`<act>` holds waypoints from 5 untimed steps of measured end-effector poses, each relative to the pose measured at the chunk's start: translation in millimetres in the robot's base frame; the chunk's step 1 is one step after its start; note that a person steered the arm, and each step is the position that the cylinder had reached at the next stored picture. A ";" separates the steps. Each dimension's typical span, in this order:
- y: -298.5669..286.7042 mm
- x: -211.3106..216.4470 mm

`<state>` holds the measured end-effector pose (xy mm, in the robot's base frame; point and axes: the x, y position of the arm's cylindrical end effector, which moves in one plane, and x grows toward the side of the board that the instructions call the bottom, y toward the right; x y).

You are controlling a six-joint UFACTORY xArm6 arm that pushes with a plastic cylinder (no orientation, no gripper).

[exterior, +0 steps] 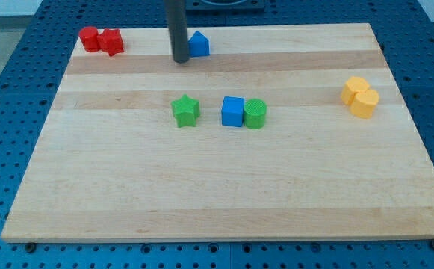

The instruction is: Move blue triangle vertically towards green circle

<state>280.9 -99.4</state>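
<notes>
The blue triangle (pixel 199 44) lies near the top edge of the wooden board, a little left of centre. My tip (pixel 180 60) stands just to its left, close to or touching its left side. The green circle (pixel 255 113) lies lower, near the board's middle, touching the right side of a blue cube (pixel 233 111). The green circle is below and to the right of the blue triangle.
A green star (pixel 186 110) lies left of the blue cube. Two red blocks (pixel 101 39) sit together at the top left corner. Two yellow blocks (pixel 360 96) sit together at the right. The wooden board (pixel 217 194) rests on a blue perforated table.
</notes>
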 end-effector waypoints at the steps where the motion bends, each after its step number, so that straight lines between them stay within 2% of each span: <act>1: 1.8 -25.9; 3: 62.6 -33.4; 5: 84.0 -33.4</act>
